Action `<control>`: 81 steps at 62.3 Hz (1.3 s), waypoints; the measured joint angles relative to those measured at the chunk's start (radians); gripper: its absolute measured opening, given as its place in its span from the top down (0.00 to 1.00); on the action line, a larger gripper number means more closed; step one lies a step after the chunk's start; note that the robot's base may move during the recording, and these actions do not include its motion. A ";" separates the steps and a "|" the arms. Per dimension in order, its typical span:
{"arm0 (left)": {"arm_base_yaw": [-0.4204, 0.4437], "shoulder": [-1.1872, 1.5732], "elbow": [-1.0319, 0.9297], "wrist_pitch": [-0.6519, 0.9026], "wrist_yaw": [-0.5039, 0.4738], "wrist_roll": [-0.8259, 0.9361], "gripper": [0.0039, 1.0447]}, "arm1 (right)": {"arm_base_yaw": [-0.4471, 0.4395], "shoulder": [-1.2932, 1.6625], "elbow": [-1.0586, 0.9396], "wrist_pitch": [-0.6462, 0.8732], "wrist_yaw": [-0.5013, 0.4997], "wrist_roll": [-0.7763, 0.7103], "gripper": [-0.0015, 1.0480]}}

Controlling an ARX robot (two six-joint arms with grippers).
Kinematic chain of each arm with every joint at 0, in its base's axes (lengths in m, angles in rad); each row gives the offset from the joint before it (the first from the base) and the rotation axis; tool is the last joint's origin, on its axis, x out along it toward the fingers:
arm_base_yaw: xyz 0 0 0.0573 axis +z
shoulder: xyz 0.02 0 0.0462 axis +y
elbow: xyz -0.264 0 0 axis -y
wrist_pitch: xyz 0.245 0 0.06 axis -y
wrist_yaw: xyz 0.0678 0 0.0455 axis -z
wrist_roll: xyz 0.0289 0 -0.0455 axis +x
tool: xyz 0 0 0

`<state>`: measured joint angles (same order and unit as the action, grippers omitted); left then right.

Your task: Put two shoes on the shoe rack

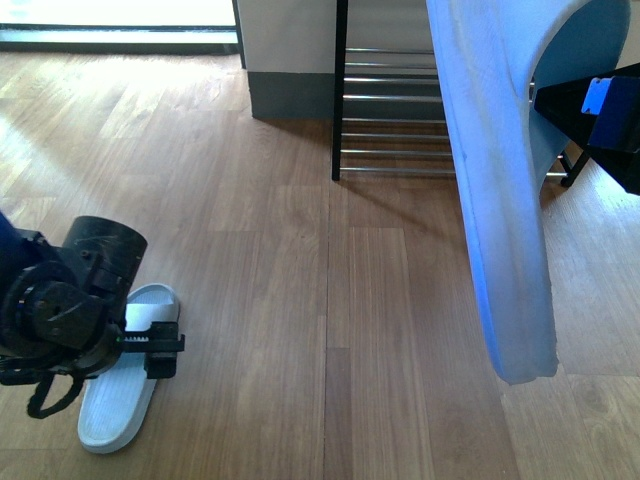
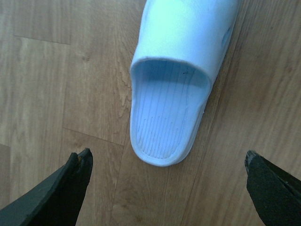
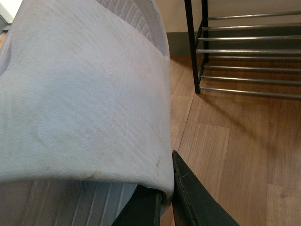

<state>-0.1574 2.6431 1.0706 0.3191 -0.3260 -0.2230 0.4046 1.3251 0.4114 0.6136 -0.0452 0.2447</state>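
Clamping one pale blue rubber slide (image 1: 495,180) aloft near the chrome-barred black shoe rack (image 1: 395,98), the right gripper (image 3: 167,188) has racked neither shoe, while the left gripper (image 2: 167,162) hangs spread over the second slide (image 2: 174,94) on the floor (image 1: 300,250).

The floor (image 1: 300,300) is wood plank with clear grain and a soft satin sheen. The slide on the floor (image 1: 112,412) looks like smooth, matt rubber or foam, and its footbed is ribbed with fine grooves. The lifted slide (image 3: 84,103) is equally matt; its strap is finely pebbled and faintly scuffed with brownish marks. On the rack (image 1: 395,152) the bars (image 1: 395,98) are bright, glossy chrome metal, and the side frame (image 1: 338,60) is smooth black metal. On the left gripper (image 2: 168,155) the fingers (image 2: 70,188) are matt black with a grainy, slightly rough face.
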 joint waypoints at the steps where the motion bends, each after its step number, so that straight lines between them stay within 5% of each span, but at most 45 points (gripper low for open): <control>1: 0.000 0.013 0.011 0.000 0.003 0.004 0.09 | 0.000 0.000 0.000 0.000 0.000 0.000 0.98; 37: 0.023 0.333 0.351 0.046 0.102 0.051 0.09 | 0.000 0.000 0.000 0.000 0.000 0.000 0.98; 81: 0.025 0.346 0.399 0.076 0.121 0.034 0.91 | 0.000 0.000 0.000 0.000 0.000 0.000 0.98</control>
<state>-0.1326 2.9891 1.4693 0.3950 -0.2047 -0.1890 0.4046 1.3251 0.4114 0.6136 -0.0452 0.2447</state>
